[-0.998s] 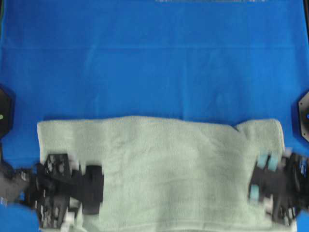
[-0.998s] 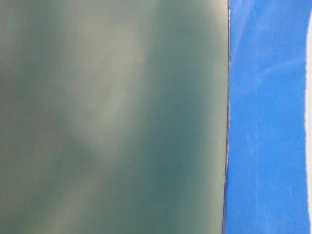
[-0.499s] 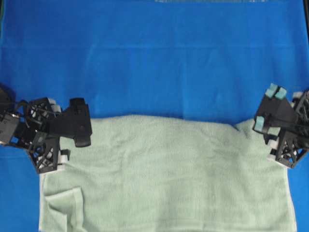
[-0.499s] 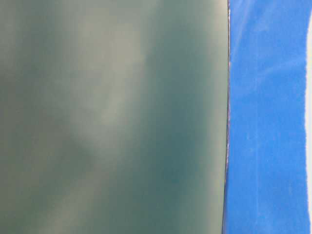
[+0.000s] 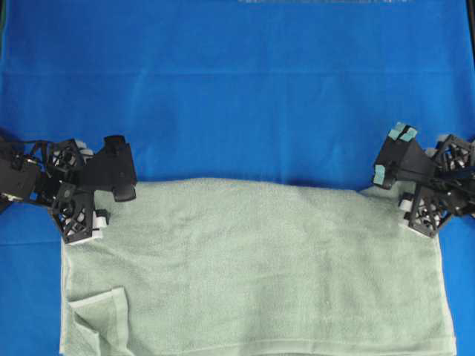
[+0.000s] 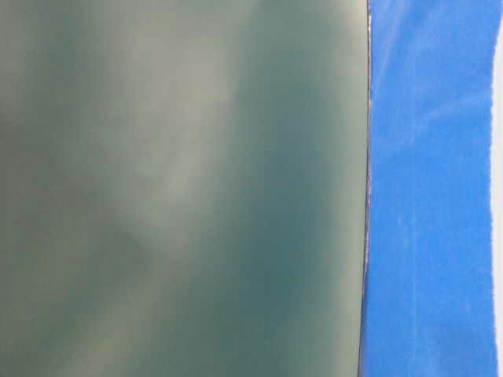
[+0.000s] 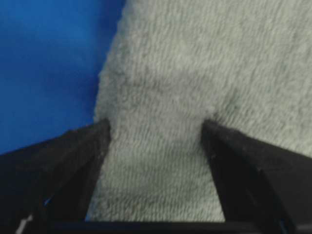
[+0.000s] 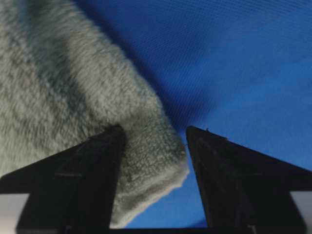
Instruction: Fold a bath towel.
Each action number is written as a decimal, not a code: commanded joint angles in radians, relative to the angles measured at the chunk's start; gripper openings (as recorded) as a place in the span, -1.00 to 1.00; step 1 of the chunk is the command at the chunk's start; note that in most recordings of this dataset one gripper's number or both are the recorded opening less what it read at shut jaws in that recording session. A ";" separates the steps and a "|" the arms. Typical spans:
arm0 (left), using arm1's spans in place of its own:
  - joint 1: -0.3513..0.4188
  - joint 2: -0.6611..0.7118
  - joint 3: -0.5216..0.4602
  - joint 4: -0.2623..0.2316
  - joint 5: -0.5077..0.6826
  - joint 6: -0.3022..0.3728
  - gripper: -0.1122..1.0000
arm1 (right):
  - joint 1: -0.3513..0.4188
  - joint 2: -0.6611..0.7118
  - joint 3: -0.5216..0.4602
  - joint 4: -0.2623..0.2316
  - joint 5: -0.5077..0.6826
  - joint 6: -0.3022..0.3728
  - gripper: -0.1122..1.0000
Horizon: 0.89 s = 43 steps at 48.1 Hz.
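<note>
The towel (image 5: 252,267) lies flat on the blue cover (image 5: 237,89) of the desk, filling the near half of the overhead view. Its far edge runs nearly straight from side to side, and its near edge reaches almost to the bottom of the frame. At the towel's near left corner a small flap (image 5: 96,315) is turned over onto the cloth, showing a hemmed border. The rest of the surface looks smooth, with only faint creases.

The left hand (image 5: 119,172) sits at the towel's far left corner, its black fingers pointing toward the towel's middle. In the left wrist view its fingers (image 7: 73,161) stand wide apart, with the towel's (image 7: 195,73) corner cloth lying between them and the blue cover (image 7: 48,58) to one side. The cloth bunches a little against the inner faces of both fingers, but the fingers are not pressed together on it.

The right hand (image 5: 392,157) sits at the towel's far right corner, with pale blue pads showing at its fingertips. In the right wrist view its fingers (image 8: 92,165) are also wide, and a rounded fold of towel (image 8: 73,97) edge lies between them, close against one finger and apart from the other, with the cover (image 8: 234,63) beyond.

The table-level view shows a smooth grey-green surface beside a strip of blue cover (image 6: 432,188), with the towel's pale fuzzy edge at the far right.
</note>
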State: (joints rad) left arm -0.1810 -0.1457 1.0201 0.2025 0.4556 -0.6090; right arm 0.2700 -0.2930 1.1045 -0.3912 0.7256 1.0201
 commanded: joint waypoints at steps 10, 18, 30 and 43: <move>0.018 0.067 0.014 0.005 -0.075 -0.005 0.50 | -0.023 0.040 -0.003 -0.049 -0.060 0.000 0.22; 0.008 0.067 0.012 -0.017 -0.067 -0.002 0.15 | -0.023 0.035 0.008 -0.044 -0.112 0.002 -0.18; -0.009 0.041 0.006 -0.023 -0.063 -0.005 0.04 | -0.023 0.006 -0.002 -0.029 -0.144 0.015 -0.63; -0.038 -0.169 -0.118 -0.041 0.175 -0.003 -0.51 | -0.018 -0.183 -0.152 -0.032 0.126 -0.006 -0.63</move>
State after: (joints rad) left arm -0.2086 -0.2378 0.9587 0.1672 0.5599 -0.6121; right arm 0.2516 -0.4142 1.0155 -0.4172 0.7655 1.0170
